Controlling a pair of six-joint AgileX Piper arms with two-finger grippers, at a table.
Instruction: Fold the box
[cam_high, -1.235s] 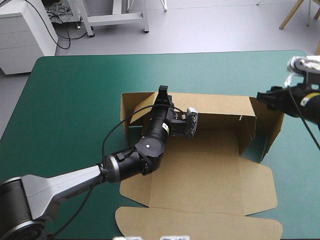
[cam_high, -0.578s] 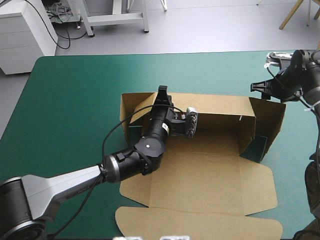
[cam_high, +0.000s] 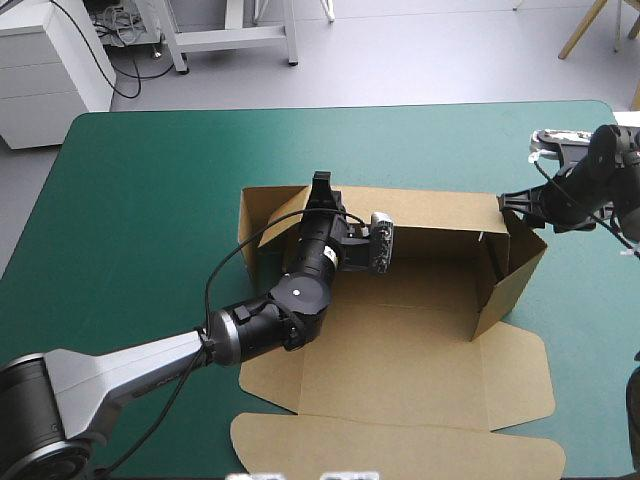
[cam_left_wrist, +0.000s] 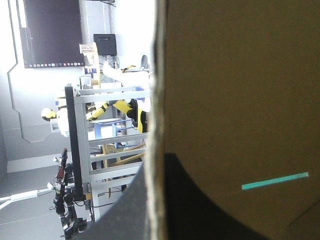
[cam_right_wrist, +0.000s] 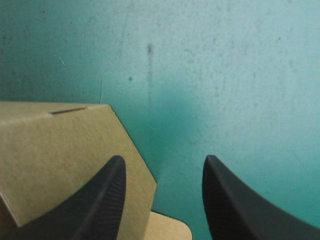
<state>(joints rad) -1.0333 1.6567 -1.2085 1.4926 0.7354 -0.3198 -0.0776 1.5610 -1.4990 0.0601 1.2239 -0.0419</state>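
The brown box (cam_high: 400, 340) lies open at mid-table with its back wall (cam_high: 440, 210) raised. At the left end of that wall, my left gripper (cam_high: 322, 185) is shut on the top edge. In the left wrist view the board (cam_left_wrist: 240, 75) runs between the black fingers of the left gripper (cam_left_wrist: 160, 210). The right side flap (cam_high: 515, 270) stands up, angled inward. At its far top corner my right gripper (cam_high: 508, 202) is partly shut. In the right wrist view the right gripper (cam_right_wrist: 162, 200) has one finger over the flap (cam_right_wrist: 55, 150) and the other over the cover.
The box's lid panel (cam_high: 400, 445) lies flat toward the near table edge. My left arm (cam_high: 260, 325) crosses the box's left near corner. The teal-green cover (cam_high: 140, 200) shows bare to the left of the box and beyond it.
My right gripper has come down to the right flap's top corner. The flap has swung inward toward the back wall. The left arm has stayed put.
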